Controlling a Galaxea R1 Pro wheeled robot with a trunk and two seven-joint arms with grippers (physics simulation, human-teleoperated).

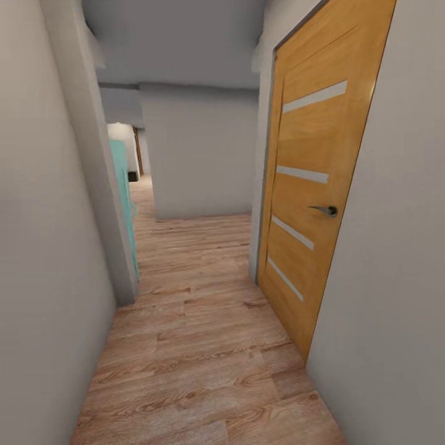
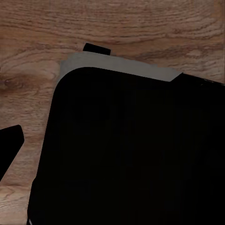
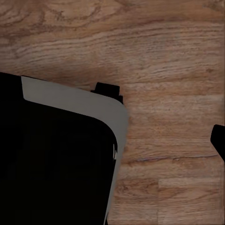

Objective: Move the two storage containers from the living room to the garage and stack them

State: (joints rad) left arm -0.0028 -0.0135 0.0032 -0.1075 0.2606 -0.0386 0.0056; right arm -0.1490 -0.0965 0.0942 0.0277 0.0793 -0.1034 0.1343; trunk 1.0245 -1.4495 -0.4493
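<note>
Rolling down a narrow hallway over the wood plank floor [image 1: 204, 346], past a wooden door [image 1: 315, 179] on the right, calls for keeping centred between walls. The 2 containers are out of sight. I cannot tell how either arm's jaws stand.

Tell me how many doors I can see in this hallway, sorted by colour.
Orange-brown wooden door with pale stripes and a dark handle: 1
Teal door, seen edge-on at the left wall: 1
Total: 2
</note>
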